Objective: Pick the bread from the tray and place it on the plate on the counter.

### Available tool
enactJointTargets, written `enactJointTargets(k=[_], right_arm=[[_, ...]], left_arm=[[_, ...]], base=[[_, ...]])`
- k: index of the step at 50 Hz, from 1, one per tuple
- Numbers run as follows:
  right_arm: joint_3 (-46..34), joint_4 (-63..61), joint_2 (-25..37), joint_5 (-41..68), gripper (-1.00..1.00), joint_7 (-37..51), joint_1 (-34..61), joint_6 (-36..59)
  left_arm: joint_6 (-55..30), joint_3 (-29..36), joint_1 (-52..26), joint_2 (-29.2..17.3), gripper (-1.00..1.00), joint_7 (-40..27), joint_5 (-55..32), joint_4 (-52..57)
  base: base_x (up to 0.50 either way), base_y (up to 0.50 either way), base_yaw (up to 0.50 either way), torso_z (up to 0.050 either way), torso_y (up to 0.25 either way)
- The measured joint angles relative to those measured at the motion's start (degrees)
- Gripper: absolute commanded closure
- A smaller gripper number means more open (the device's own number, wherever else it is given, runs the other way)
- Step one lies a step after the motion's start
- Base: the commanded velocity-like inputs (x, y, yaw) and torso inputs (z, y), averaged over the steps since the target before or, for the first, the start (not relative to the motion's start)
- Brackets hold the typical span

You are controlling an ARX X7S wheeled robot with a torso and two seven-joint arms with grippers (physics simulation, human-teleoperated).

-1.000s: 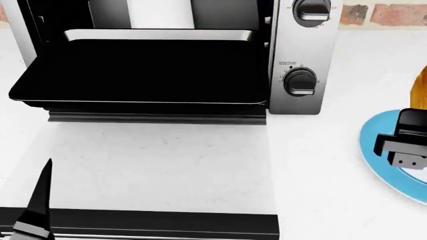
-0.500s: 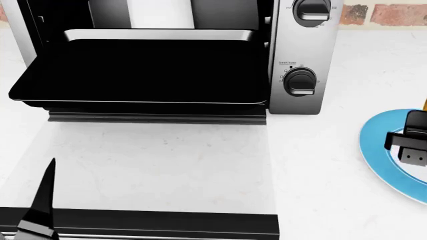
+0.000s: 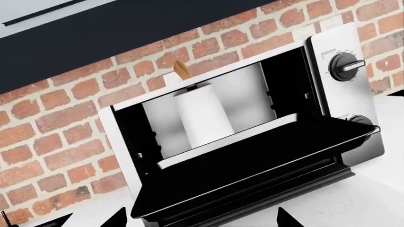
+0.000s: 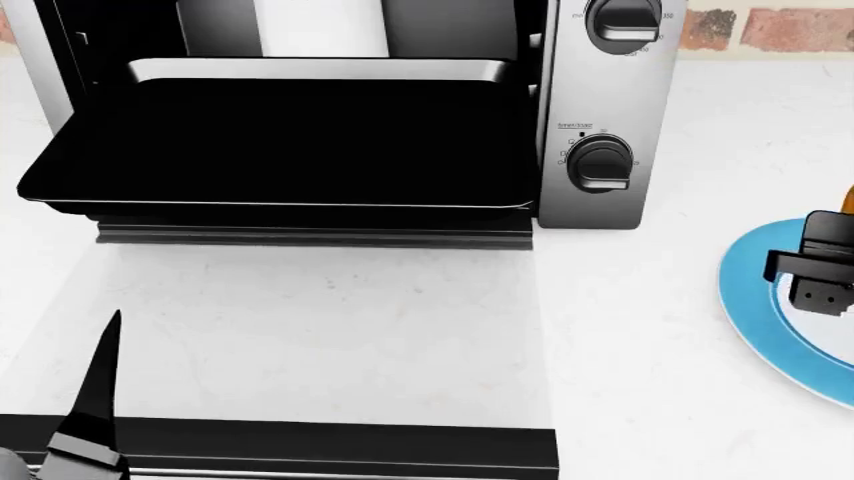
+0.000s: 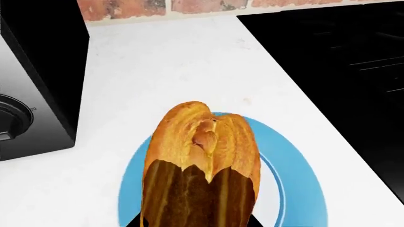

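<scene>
Left wrist view: your left arm looks back at the toaster oven (image 3: 252,137), its door down and the tray (image 3: 265,165) drawn out and bare. No bread lies on it, so the pick is done. Only dark finger tips (image 3: 287,218) show at the frame's 6 o'clock edge; you can tell from the wide gap between them that that hand is spread. It is parked clear, I judge, so it does not crowd the other arm.

Head view: the left gripper (image 4: 94,400) sits at 7 o'clock over the counter (image 4: 334,320), well apart from the work. The right gripper (image 4: 817,275) is at 3 o'clock, above the plate (image 4: 747,300), with a sliver of the bread (image 4: 847,195) just showing at the frame's edge. You hold it over the plate's near part because that is where it must go down.

Right wrist view: the bread (image 5: 202,151) is pinched between the right gripper's fingers (image 5: 189,203), its split crust pointing away from the camera, and it hangs over the blue-rimmed plate (image 5: 290,165). Whether it touches the plate yet I cannot tell.

Against the earlier head pictures, the right gripper has shifted slightly up-frame and toward the edge, less of the bread shows, and the left finger has crept a little up and right. The oven and tray have not moved.
</scene>
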Motion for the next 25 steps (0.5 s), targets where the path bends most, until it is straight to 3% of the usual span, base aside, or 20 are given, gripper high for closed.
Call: enactJointTargets(k=[25], right_arm=[[-1.41, 10.86, -4.20, -2.49, 1.00, -5.30, -0.64, 0.02]], left_arm=[[-3.04, 0.52, -1.65, 2.30, -1.00, -1.86, -1.87, -0.05]], base=[[0.00, 0.00, 0.00, 0.000, 0.000]])
